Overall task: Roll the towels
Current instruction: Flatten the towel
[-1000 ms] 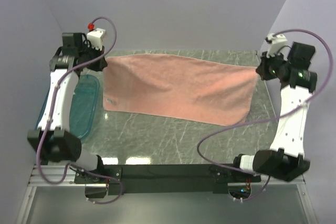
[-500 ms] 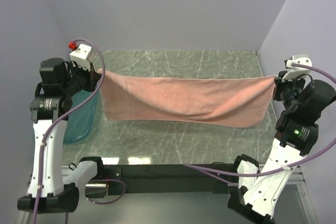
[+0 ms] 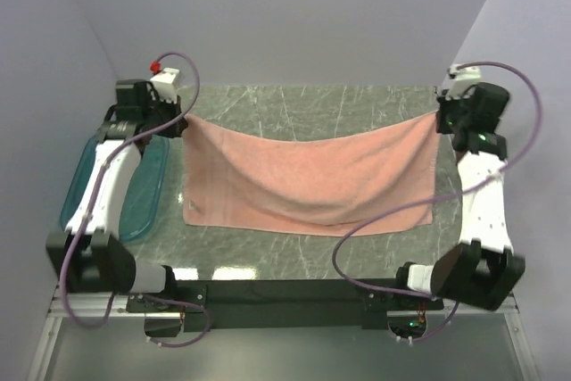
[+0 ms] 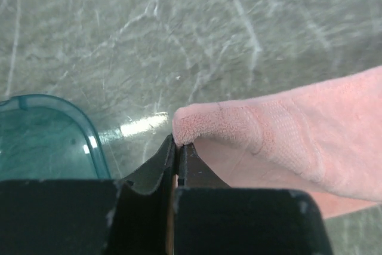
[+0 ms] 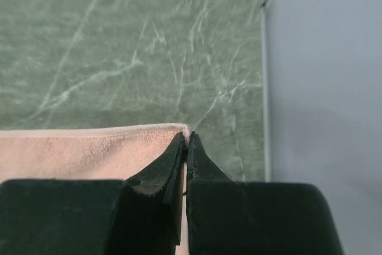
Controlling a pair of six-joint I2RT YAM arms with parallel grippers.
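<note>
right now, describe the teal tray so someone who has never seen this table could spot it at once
Start at the green marble table and go to its left edge, under the white left arm. There lies an oblong tray with rounded corners, just left of the pink towel. It is the only see-through teal plastic thing there; the towel is opaque cloth.

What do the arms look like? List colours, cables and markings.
Left arm and right arm: white shells, black joints, purple cables. Left pincer and right pincer: black, tapered. White box on each wrist, the left's with a red knob.
</note>
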